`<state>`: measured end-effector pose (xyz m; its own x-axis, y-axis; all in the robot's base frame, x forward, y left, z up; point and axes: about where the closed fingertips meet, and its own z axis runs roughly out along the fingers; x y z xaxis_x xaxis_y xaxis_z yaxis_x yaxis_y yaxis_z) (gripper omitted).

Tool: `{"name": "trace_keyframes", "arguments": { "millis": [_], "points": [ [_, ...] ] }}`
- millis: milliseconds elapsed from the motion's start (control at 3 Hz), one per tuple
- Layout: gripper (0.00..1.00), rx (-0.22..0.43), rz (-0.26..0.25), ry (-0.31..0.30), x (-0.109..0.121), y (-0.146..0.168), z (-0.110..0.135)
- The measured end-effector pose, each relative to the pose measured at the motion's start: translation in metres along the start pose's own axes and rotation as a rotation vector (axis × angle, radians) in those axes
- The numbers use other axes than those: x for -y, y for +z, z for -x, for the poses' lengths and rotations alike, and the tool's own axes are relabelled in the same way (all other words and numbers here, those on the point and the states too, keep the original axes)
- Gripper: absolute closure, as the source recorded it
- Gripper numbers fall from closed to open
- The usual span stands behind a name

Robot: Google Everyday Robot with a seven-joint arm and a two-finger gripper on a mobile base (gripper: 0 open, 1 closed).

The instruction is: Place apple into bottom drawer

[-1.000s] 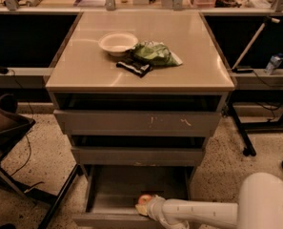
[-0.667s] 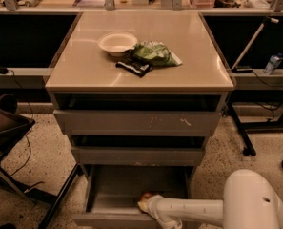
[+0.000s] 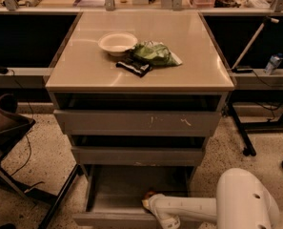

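My gripper (image 3: 149, 202) is down inside the open bottom drawer (image 3: 115, 194), front-right, w/ apple (image 3: 149, 193) at its tip.

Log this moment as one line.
gripper: inside open bottom drawer, near front | apple: at gripper tip, in drawer | white bowl, green bag: on cabinet top

Apple (image 3: 150, 193), gripper (image 3: 146, 202) inside open bottom drawer (image 3: 117, 187)

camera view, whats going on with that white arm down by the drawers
A robot arm reaches from the lower right into the open bottom drawer. Its end effector is inside, near the front, and the small reddish shape at its tip looks like the apple; whether it is held or set down cannot be told. A white bowl and green bag sit on top.
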<state>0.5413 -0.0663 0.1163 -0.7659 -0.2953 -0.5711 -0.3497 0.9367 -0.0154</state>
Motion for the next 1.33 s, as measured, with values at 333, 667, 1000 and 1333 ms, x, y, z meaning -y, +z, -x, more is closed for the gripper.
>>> {"name": "trace_keyframes", "arguments": {
  "millis": [333,667,1000,1333],
  "points": [
    [0.58,0.000,0.000,0.000,0.0000,0.0000,0.0000],
    [0.35,0.000,0.000,0.000,0.0000,0.0000,0.0000],
    [0.11,0.000,0.000,0.000,0.0000,0.0000,0.0000],
    [0.00,0.000,0.000,0.000,-0.0001,0.0000,0.0000]
  ]
}}
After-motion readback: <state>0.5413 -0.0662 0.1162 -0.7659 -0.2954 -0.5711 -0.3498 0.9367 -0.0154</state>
